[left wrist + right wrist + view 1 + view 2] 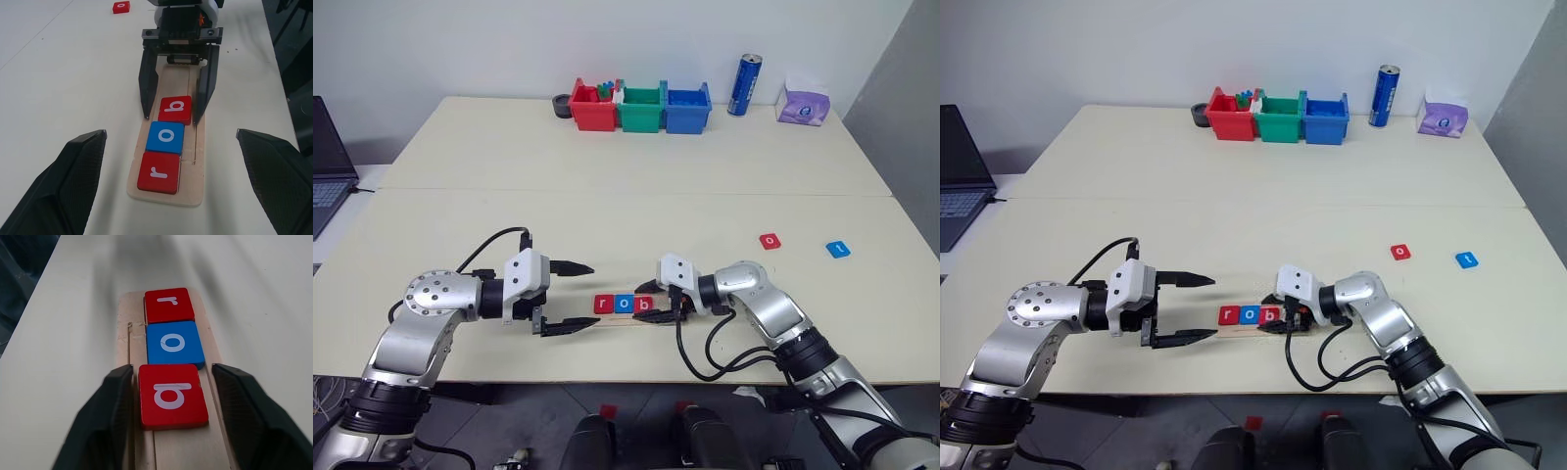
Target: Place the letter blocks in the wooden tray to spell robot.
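Red plastic bin (592,110), green plastic bin (640,111) and blue plastic bin (687,110) in a row at far table edge, dark round object (563,105) just beside red one. Blue drink can (744,85) upright near purple tissue pack (802,103). Open grey laptop (328,166) at far left.

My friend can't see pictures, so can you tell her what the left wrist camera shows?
A wooden tray on a pale table holds three letter tiles in a row: red r, blue o, red b. The right gripper stands open around the b, a finger on each side. Another red tile lies farther off.
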{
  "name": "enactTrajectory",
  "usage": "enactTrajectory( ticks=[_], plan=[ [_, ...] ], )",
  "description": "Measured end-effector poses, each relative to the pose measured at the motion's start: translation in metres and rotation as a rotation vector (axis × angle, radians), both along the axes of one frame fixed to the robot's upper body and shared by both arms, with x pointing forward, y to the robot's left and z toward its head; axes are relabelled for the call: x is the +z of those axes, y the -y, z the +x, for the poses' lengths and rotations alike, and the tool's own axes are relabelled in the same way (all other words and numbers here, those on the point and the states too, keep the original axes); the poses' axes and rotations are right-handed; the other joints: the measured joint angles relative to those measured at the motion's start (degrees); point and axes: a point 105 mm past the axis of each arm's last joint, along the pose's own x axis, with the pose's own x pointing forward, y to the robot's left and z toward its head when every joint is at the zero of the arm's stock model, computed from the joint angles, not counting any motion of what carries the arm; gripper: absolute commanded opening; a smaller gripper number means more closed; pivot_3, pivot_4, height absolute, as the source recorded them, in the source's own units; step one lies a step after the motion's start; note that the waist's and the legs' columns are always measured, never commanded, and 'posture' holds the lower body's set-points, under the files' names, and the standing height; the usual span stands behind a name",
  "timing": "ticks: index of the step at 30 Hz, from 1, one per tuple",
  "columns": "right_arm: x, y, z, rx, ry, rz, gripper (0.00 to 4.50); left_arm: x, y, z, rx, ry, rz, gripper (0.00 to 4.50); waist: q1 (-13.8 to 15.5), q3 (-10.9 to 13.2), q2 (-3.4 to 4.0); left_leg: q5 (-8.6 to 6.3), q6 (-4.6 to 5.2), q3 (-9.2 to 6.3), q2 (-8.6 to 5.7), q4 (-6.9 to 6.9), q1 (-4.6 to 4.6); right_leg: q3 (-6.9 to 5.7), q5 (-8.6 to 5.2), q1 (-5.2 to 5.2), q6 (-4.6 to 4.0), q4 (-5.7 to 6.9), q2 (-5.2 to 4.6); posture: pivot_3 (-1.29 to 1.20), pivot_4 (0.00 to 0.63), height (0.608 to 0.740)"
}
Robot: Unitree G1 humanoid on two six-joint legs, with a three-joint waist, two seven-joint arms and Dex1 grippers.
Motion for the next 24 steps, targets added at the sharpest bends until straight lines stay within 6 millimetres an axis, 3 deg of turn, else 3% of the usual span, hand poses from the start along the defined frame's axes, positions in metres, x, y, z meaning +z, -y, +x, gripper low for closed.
enactTrajectory(
  ticks=[2, 24],
  plan=[
    [-0.0002, 0.0002, 0.001, -0.003, -0.002, -0.001, 4.49, 0.0, 0.0, 0.0, 0.0, 0.0, 0.0, 4.5, 0.0, 0.0, 0.0, 0.0, 0.0, 0.0, 0.0, 0.0, 0.0, 0.0, 0.0, 0.0, 0.0, 0.0, 0.0, 0.0, 0.15, 0.74],
    [0.0064, -0.002, 0.0086, -0.036, 0.021, 0.015, 4.49, 0.0009, 0.0003, 0.0004, -0.002, 0.003, 0.0, 4.5, 0.0, 0.0, 0.0, 0.0, 0.0, 0.0, 0.0, 0.0, 0.0, 0.0, 0.0, 0.0, 0.0, 0.0, 0.0, 0.0, 0.15, 0.74]
  ],
)
